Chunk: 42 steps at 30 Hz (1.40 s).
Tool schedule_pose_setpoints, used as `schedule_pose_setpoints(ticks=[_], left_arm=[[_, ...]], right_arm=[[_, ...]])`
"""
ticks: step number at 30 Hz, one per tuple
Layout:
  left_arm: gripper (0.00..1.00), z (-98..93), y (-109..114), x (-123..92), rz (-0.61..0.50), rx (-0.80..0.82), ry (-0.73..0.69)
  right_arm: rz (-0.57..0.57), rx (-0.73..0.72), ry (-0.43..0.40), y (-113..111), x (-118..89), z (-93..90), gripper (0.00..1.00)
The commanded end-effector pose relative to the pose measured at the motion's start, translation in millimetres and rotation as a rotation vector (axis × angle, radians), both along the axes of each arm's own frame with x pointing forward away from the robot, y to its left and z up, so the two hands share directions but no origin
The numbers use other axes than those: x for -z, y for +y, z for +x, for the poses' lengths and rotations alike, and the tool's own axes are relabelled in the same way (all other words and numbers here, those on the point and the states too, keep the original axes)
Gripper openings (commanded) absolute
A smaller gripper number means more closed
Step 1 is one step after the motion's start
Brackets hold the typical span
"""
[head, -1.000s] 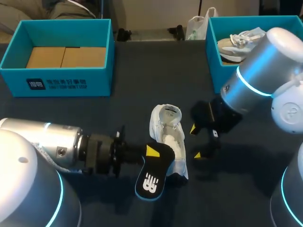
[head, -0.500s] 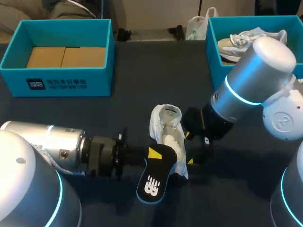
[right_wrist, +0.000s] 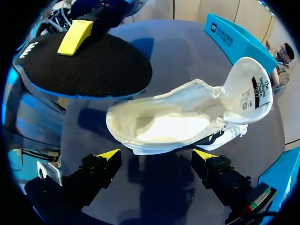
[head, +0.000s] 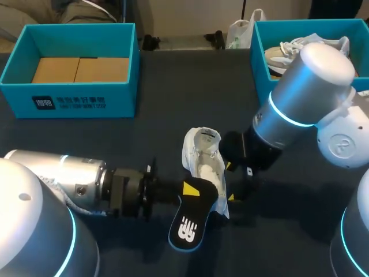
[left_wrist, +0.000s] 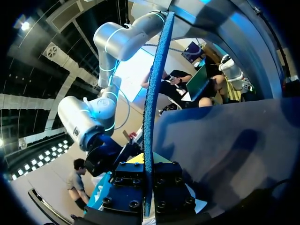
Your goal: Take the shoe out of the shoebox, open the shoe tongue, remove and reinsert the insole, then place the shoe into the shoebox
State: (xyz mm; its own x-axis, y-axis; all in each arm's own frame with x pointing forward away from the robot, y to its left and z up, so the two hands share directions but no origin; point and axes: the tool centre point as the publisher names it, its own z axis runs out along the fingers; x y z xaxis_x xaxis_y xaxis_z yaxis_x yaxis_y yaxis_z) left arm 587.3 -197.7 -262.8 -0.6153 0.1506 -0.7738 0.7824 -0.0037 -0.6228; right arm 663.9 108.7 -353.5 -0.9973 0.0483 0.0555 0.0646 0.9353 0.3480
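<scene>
A white shoe [head: 204, 164] lies on the dark table, its tongue [right_wrist: 251, 89] folded back and its inside bare. My left gripper [head: 188, 190] is shut on the black, blue-rimmed insole [head: 192, 222], held just beside the shoe's heel end. In the left wrist view the insole [left_wrist: 151, 108] stands edge-on between the gripper [left_wrist: 148, 176] fingers. My right gripper [head: 230, 182] is open on the shoe's right side. In its own view the right gripper [right_wrist: 157, 154] hangs beside the shoe [right_wrist: 178, 124], fingers wide on its near side, with the insole [right_wrist: 84, 65] just beyond.
A teal box [head: 75, 98] with brown cardboard inside stands at the back left. A second teal box [head: 258, 63] at the back right holds another pale shoe [head: 288, 52]. My right arm's large body hangs over the table's right side.
My right arm has moved slightly left, its open gripper still close to the shoe. The left gripper with the insole has shifted slightly right and toward the front.
</scene>
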Motion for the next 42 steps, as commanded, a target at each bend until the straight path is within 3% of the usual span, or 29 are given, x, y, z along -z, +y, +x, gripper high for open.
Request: schedule_pose_setpoints(ticks=[1,15,26,42], left_arm=[[0.00,8.1,-7.2,-1.2,-0.007,-0.004,0.044],[0.00,30.9,-32.9,7.0,-0.003,0.001,0.212],[0.00,31.9,-48.3,15.7,0.007,0.014,0.236],[0.00,35.2,-50.9,31.7,0.007,-0.005,0.304]], right_arm=[[-0.004,0.001,-0.002,2.0,1.5,-0.3,1.00],[-0.004,0.001,-0.002,2.0,1.5,-0.3,1.00],[-0.004,0.001,-0.002,2.0,1.5,-0.3,1.00],[-0.004,0.001,-0.002,2.0,1.5,-0.3,1.00]])
